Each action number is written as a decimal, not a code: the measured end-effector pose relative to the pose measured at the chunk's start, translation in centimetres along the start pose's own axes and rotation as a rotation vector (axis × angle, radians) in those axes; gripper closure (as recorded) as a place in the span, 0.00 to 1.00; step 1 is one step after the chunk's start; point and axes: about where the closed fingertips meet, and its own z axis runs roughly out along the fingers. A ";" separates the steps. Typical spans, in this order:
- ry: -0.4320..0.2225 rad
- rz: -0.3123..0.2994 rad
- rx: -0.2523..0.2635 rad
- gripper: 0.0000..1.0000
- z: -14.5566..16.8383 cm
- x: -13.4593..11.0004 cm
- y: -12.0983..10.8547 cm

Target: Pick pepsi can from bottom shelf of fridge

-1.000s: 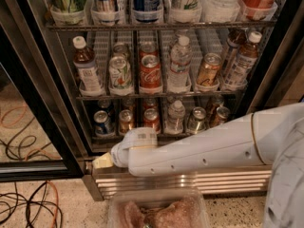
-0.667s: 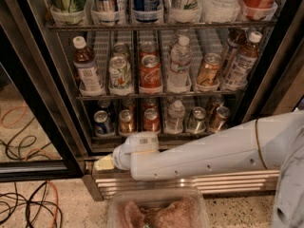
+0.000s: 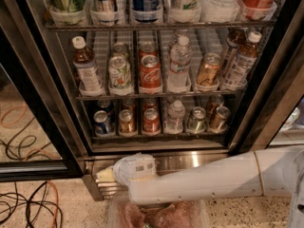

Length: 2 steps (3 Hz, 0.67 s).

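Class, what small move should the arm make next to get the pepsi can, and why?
Probably lower the pincer a little more and turn it toward the fridge. It slants down before the fridge, not yet facing the pepsi can, which stands leftmost on the bottom shelf.

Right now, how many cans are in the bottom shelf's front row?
5: pepsi can, gold can, red can, past the bottle a silver can and bronze can. More hide behind. The gripper hangs in front of the fridge.
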 end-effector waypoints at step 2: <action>-0.115 -0.038 0.028 0.00 0.4 -1.5 0.4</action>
